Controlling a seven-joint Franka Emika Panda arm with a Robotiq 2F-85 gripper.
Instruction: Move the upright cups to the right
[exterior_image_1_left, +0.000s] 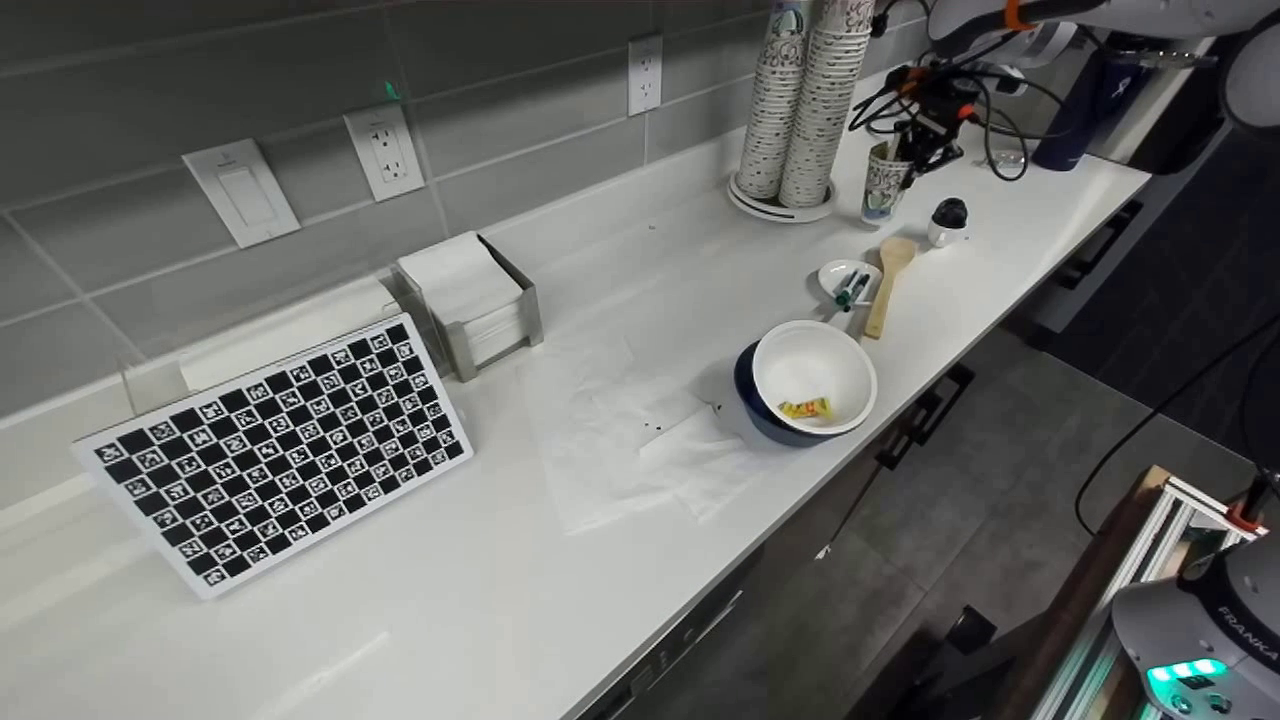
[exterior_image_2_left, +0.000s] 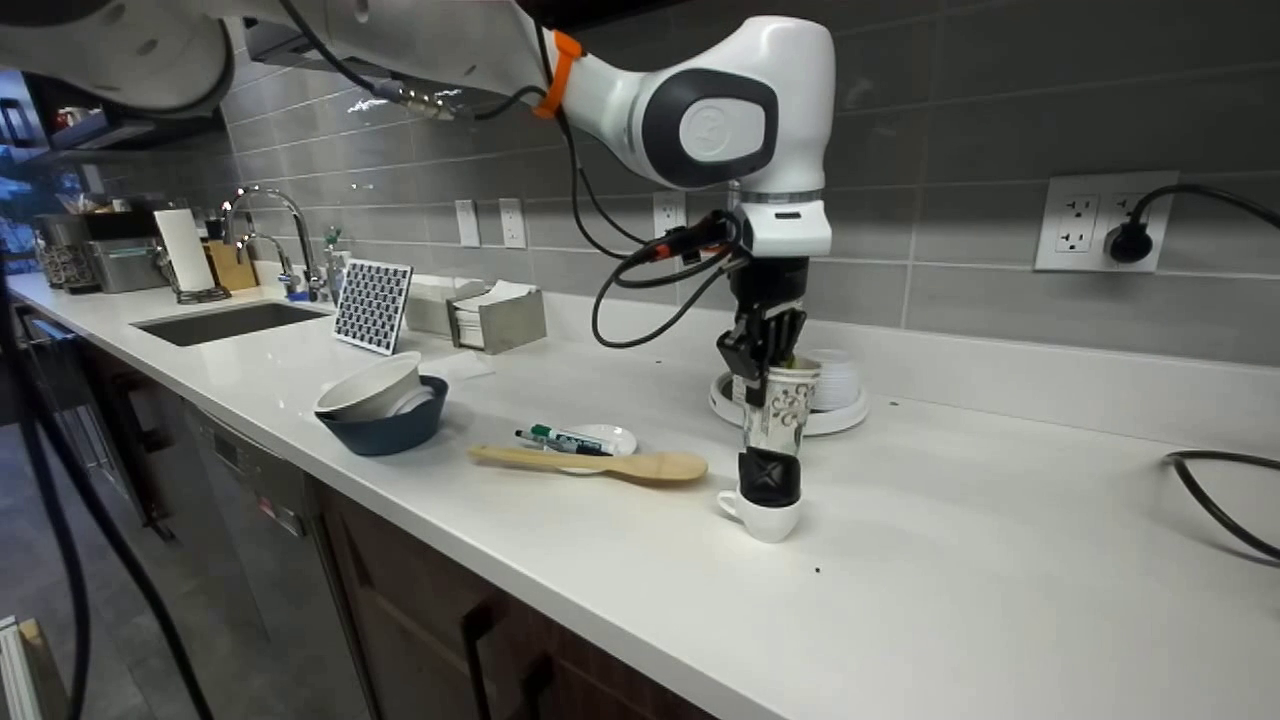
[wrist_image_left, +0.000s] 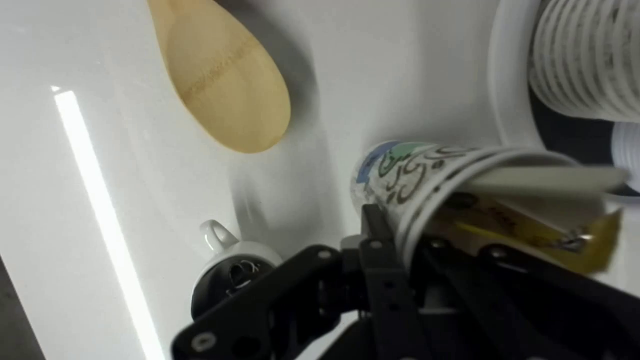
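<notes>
A small whitish paper cup with a dark scroll pattern and green and blue patches shows in both exterior views (exterior_image_1_left: 884, 188) (exterior_image_2_left: 788, 410) and in the wrist view (wrist_image_left: 407, 172). It stands about upright at the counter; whether its base touches cannot be told. A pale stick (wrist_image_left: 545, 181) and a yellow wrapper (wrist_image_left: 595, 245) stick out of it. My gripper (wrist_image_left: 400, 237) is shut on the cup's rim, one finger outside the wall and one inside. In both exterior views the gripper (exterior_image_1_left: 908, 160) (exterior_image_2_left: 768, 372) comes down from above. The inner fingertip is partly hidden by the cup.
Tall cup stacks (exterior_image_1_left: 765, 135) stand on a round white tray (exterior_image_1_left: 745, 203) beside the held cup. A small white mug (exterior_image_2_left: 768, 520) with a black thing in it stands close by. A wooden spoon (exterior_image_2_left: 660, 467), a saucer (exterior_image_1_left: 832, 272) with markers and stacked bowls (exterior_image_1_left: 800, 350) lie along the counter.
</notes>
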